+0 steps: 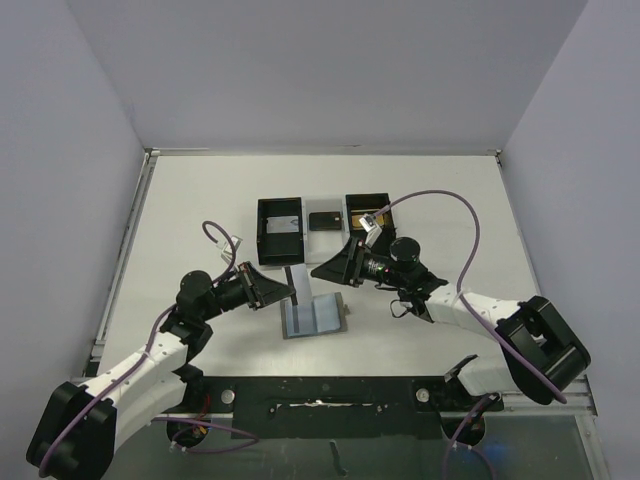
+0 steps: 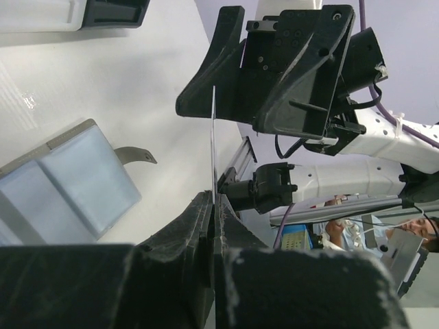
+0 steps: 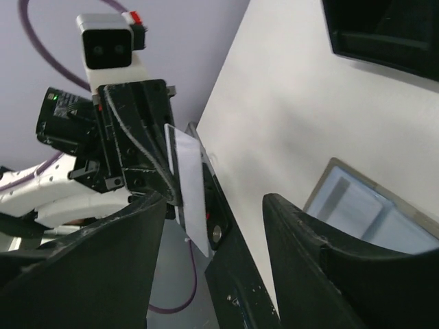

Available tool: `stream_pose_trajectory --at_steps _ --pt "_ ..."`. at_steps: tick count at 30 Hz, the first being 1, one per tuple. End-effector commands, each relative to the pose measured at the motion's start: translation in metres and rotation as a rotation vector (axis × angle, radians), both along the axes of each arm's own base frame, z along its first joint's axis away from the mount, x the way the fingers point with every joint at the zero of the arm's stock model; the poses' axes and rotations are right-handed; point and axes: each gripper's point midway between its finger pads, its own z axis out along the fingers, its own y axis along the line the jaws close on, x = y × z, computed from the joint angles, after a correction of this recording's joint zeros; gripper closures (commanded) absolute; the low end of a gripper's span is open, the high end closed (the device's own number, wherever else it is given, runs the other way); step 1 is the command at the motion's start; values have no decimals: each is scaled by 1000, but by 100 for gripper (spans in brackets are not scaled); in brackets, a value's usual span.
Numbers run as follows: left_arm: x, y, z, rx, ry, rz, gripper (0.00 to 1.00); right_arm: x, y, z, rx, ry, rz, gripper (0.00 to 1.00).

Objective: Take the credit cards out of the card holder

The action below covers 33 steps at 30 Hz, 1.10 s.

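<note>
Credit card [image 3: 187, 184] between left fingers [image 2: 204, 223]

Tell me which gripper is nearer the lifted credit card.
Left: the left gripper pinches the credit card between its fingers; the right gripper stands open facing it, apart.

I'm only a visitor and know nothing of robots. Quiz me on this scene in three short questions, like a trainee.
1. True or false: the left claw is shut on a credit card.
2. The right claw is: A) open, B) shut on a card.
3. Fill in: the card holder lies ____ on the table.
Key: 1 true; 2 A; 3 open.
</note>
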Motion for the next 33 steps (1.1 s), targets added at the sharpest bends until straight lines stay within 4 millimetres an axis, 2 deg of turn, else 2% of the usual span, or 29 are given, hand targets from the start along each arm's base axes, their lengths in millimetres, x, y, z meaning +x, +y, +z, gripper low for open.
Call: stream_pose_trajectory --at_steps 1,9,15,20,24,25,26,29,33 --pt "-4 -3 32 -65 -109 -42 100 -10 17 39 88 -141 107 43" --pt "-10 -5 39 -83 -128 -79 100 -27 34 39 91 -143 220 62" --pt "-14 -6 45 -100 -146 -107 100 -36 42 45 138 -149 278 72" --pt "-15 -6 45 -95 -151 -105 100 -41 42 48 157 -151 303 85" --pt "-12 -5 42 -78 -146 -90 100 -47 39 49 161 -150 313 100" --pt "-10 -4 41 -65 -147 -82 100 -46 37 50 160 -150 310 100" --pt "-9 -4 38 -47 -140 -73 92 -46 37 49 155 -151 308 100" --pt "0 0 26 40 -120 -32 58 -41 35 45 120 -149 279 100" --pt "15 13 15 183 -101 73 34 -32 33 43 69 -159 242 100"
